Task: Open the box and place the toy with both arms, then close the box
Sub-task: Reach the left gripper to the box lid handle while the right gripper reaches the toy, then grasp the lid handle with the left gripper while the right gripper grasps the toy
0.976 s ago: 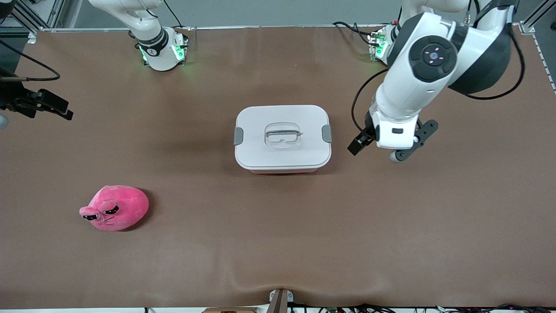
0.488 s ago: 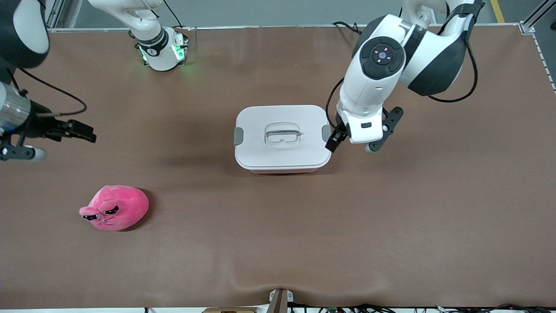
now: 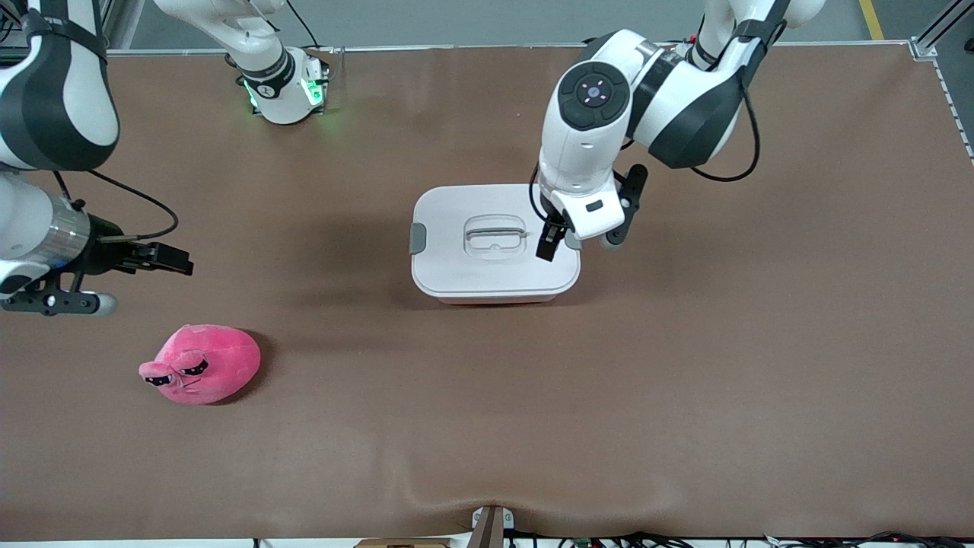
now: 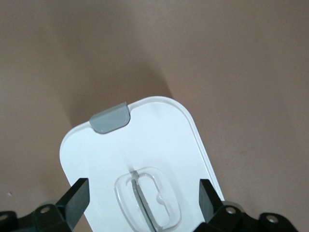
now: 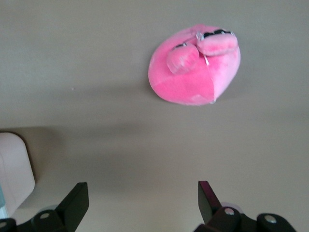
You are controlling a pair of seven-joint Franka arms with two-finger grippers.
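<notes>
Landmark = box [image 3: 494,242], sitting mid-table w/ white lid on, flat and seated all round. Contents not visible; lid covers the tub, only a thin pink strip of tub wall shows under the lid edge nearest the front cam. Grey clip [image 3: 418,238] on the box end toward the right arm's side of the table; matching clip at the other end mostly covered by the left arm's hand. Clear recessed handle [image 3: 495,235] in lid centre, lying flat in its recess.

Left gripper [image 3: 567,240]: up in the air over the box end toward the left arm's side, approx. above that clip. Fingers [image 4: 77,198] spread apart, nothing between them. In left wrist view [image 4: 142,198] both finger tips frame the lid, handle recess between them, no contact w/ lid seen.

Toy [image 3: 202,373]: on the table, outside the box, well apart from it, nearer the front cam than the box and toward the right arm's end. Lies w/ eyes and snout facing away from the box.

Right gripper [image 3: 144,262]: in the air over bare table, between box and table edge on the right arm's side, near the toy but not over it. Fingers [image 5: 75,203] wide apart, empty. Right wrist view [image 5: 142,203] shows toy [image 5: 195,65] clear of the tips; box corner [image 5: 14,169] at frame edge.
</notes>
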